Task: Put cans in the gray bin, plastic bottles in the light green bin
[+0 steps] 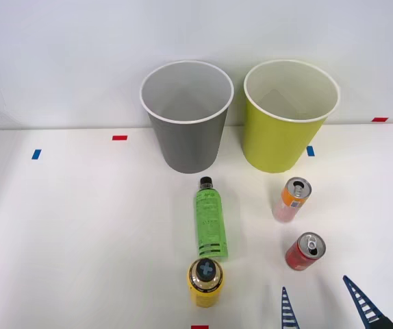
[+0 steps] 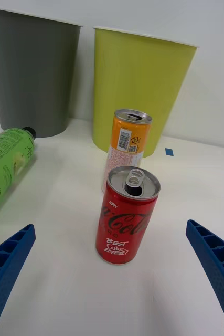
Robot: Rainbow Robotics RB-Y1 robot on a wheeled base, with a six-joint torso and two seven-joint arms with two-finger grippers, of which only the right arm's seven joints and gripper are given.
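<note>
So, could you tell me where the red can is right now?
In the front view the red can stands upright at the table's right, just ahead of the open gripper, the orange can behind it.

Red can (image 2: 126, 220) w/ black "Coca-Cola" script and "Best Coke Ever?", barcode on orange can (image 2: 125, 148), green bottle (image 2: 4, 165) print unreadable

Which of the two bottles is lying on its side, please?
The slim green bottle lies flat on the table, its dark cap pointing toward the gray bin. The squat yellow bottle just in front of it stands upright.
</note>
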